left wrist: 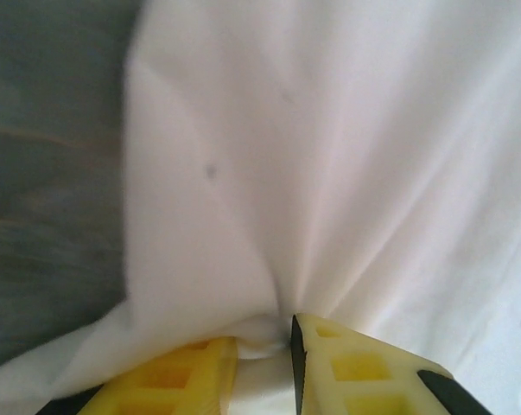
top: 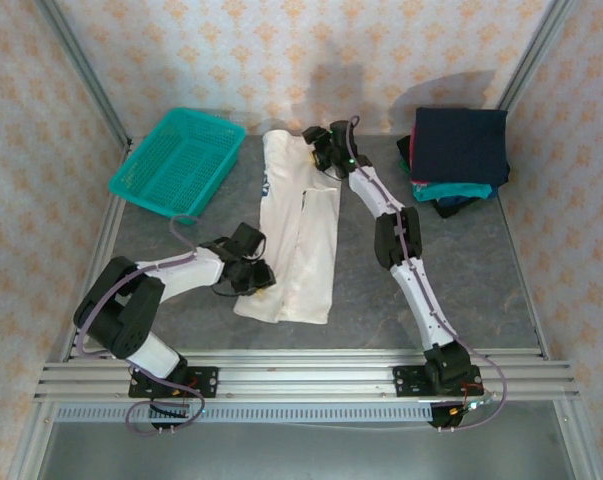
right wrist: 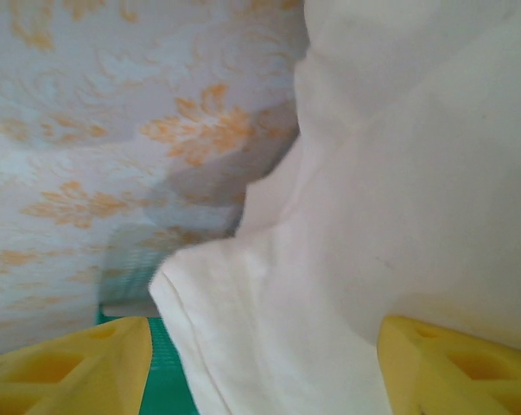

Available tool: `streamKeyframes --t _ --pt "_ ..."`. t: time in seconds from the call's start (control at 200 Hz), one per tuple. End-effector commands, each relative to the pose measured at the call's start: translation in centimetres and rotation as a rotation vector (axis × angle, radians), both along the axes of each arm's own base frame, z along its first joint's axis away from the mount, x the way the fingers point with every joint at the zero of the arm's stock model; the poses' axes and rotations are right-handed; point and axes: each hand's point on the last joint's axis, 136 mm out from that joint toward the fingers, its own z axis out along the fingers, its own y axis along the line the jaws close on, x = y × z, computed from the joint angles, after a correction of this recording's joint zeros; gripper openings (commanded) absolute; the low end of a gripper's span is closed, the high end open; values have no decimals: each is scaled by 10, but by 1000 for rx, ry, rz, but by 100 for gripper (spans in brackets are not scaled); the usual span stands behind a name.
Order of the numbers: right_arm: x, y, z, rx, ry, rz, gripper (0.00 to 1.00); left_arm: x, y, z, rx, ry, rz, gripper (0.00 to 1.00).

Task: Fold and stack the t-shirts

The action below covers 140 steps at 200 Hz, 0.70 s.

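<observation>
Left gripper (left wrist: 264, 350) is opening to let go of the white t-shirt (top: 301, 240) at its near edge; right gripper (right wrist: 264, 363) stands spread around the far edge.

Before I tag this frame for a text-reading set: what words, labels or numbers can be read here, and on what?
None can be read.
white t-shirt: small blue print at its left edge, too small to read.
teal mesh basket, stack of folded t-shirts: no lettering visible.

No legible text, blue print (top: 265, 184) on white t-shirt (top: 301, 245) unreadable
</observation>
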Motion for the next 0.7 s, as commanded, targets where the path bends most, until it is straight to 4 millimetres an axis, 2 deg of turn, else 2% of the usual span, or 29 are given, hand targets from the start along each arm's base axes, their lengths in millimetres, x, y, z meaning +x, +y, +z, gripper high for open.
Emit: streamKeyframes --t 0.0,0.105,0.2,0.275,0.315,0.4,0.515,0.6,0.655,0.696 --pt "10 -18 17 49 -54 12 71 -38 -13 -7 -10 165 -29 28" --pt "-13 -15 73 -27 -95 119 72 -33 -8 29 4 88 -22 34" --pt "-49 -23 122 -129 -110 183 74 -34 19 62 86 5 17 51" --pt "-84 -34 147 -200 -99 215 75 -40 35 79 95 -35 65 59" --pt "-106 -41 152 -229 -65 233 75 -46 40 85 76 -55 85 62" --pt "-168 -50 142 -277 57 301 76 -60 44 80 21 -68 110 65" --pt "-280 -59 104 -360 240 424 79 -78 42 59 -46 -50 104 65" --pt "-367 -63 75 -378 346 511 79 -81 38 50 -83 -56 101 65" --pt "-417 -69 56 -384 422 533 78 -76 31 50 -118 -80 89 65" --pt "-445 -71 46 -365 453 539 77 -73 26 50 -139 -89 86 65"
